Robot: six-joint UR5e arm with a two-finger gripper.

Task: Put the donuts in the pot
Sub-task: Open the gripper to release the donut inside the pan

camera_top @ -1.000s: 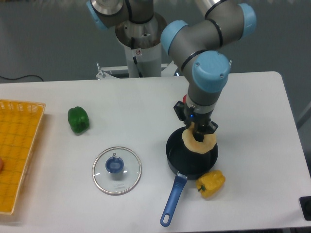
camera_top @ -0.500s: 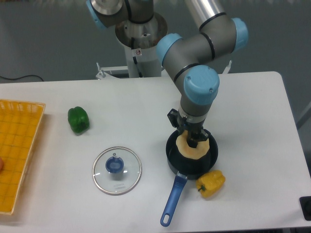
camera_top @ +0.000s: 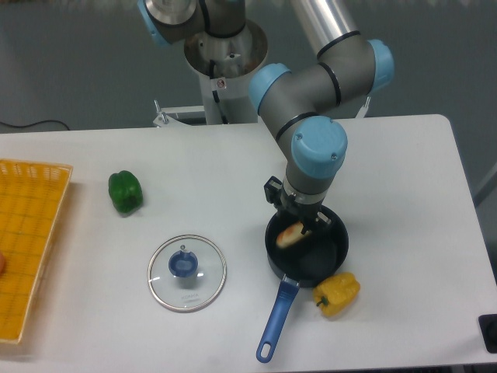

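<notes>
The black pot [camera_top: 335,247] with a long blue handle [camera_top: 276,320] stands right of the table's middle. The pale tan donut [camera_top: 290,235] lies tilted inside the pot, against its left side. My gripper [camera_top: 307,223] hangs low over the pot's left half, its fingertips just above the donut's right end. The jaws look parted and the donut rests on the pot's floor, free of them. The arm's wrist hides the pot's far rim.
A yellow bell pepper [camera_top: 337,292] lies against the pot's front right. A round glass lid with a blue knob [camera_top: 186,272] lies to the left. A green bell pepper [camera_top: 125,192] sits further left, and a yellow basket [camera_top: 23,241] at the left edge.
The gripper moved left and down over the pot. The donut, held flat a moment ago, has dropped out of the fingers and lies tilted inside the pot.
</notes>
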